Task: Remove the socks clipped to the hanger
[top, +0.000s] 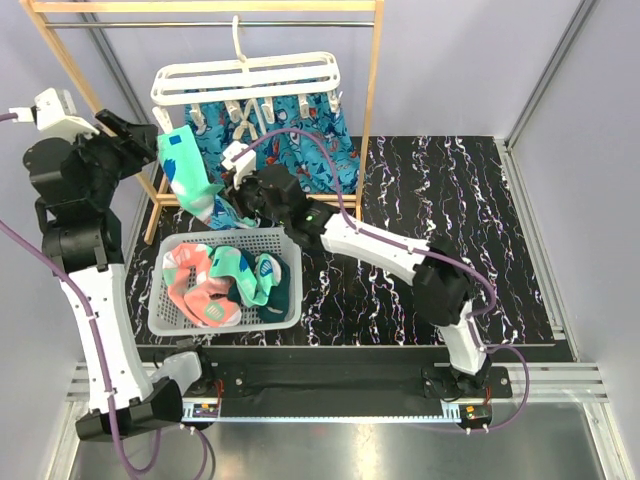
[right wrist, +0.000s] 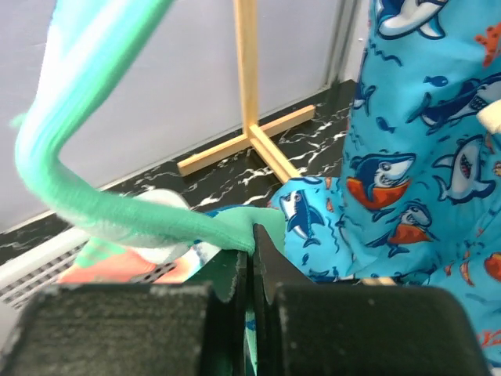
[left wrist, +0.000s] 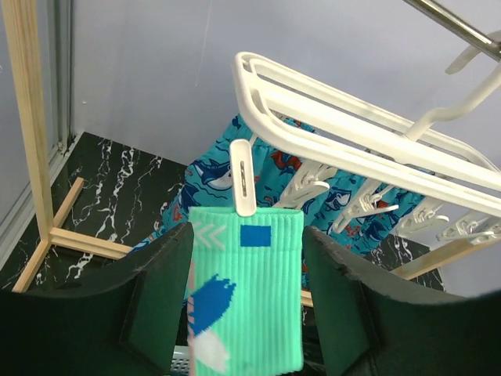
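A mint green sock [top: 188,172] with blue marks hangs by its cuff from a white clip [left wrist: 243,178] at the left end of the white hanger [top: 245,78]. In the left wrist view the sock [left wrist: 250,290] hangs between the fingers [left wrist: 156,301] of my left gripper [left wrist: 246,309], which is open and not touching it. My right gripper [right wrist: 252,258] is shut on the sock's lower end [right wrist: 109,211] and holds it out sideways, near the basket's back edge [top: 238,203]. Several socks, pink, mint and dark teal [top: 225,283], lie in the basket.
A white mesh basket [top: 240,237] stands at the front left. A blue shark-patterned cloth [top: 310,150] hangs from the hanger behind the sock. The hanger hooks over a wooden rack [top: 372,90], whose feet [right wrist: 249,141] rest on the black marbled table [top: 450,200].
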Controlling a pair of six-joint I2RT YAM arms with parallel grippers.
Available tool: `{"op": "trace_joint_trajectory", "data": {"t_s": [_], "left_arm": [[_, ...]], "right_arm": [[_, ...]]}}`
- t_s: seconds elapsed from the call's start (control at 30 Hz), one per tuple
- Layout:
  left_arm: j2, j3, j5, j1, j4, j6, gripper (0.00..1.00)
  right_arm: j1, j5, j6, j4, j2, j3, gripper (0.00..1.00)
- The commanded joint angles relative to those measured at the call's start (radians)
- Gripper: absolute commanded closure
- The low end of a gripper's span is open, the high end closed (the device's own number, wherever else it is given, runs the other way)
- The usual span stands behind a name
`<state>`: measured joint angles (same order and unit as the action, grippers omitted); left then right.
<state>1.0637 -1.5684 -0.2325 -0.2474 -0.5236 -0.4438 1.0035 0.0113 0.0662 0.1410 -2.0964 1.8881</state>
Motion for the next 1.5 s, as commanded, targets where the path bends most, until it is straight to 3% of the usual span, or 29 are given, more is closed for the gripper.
{"op": "trace_joint_trajectory", "data": {"t_s": [0.0, 0.13, 0.27, 0.33, 0.63, 0.7, 1.07, 1.23, 1.47], "left_arm": [[0.004, -0.033, -0.229, -0.078, 0.101, -0.030, 0.37], [0.021, 0.057, -0.480, -0.167, 0.304, -0.146, 0.35], [0.001, 0.223, -0.588, -0.285, 0.612, -0.338, 0.35], [0.004, 0.251, -0.625, -0.326, 0.663, -0.377, 0.34], [0.116, 0.324, -0.813, -0.343, 1.080, -0.507, 0.31], [0.152, 0.327, -0.826, -0.343, 1.194, -0.562, 0.31], [0.271, 0.332, -0.870, -0.343, 1.389, -0.607, 0.30], [0.363, 0.324, -0.884, -0.345, 1.632, -0.788, 0.30], [0.467, 0.242, -0.909, -0.340, 1.746, -0.878, 0.32]], "right_arm": [[0.004, -0.095, -0.043, 0.022, 0.085, -0.061, 1.00], [0.001, -0.145, -0.060, 0.046, 0.131, -0.141, 1.00], [0.001, -0.165, -0.095, 0.062, 0.167, -0.195, 1.00], [-0.002, -0.172, -0.097, 0.060, 0.177, -0.207, 1.00], [-0.029, -0.273, -0.123, 0.066, 0.214, -0.238, 1.00], [-0.032, -0.290, -0.124, 0.065, 0.217, -0.234, 1.00], [-0.045, -0.346, -0.161, 0.069, 0.208, -0.228, 1.00], [-0.046, -0.352, -0.164, 0.074, 0.210, -0.245, 1.00], [-0.048, -0.359, -0.160, 0.068, 0.214, -0.241, 1.00]]}}
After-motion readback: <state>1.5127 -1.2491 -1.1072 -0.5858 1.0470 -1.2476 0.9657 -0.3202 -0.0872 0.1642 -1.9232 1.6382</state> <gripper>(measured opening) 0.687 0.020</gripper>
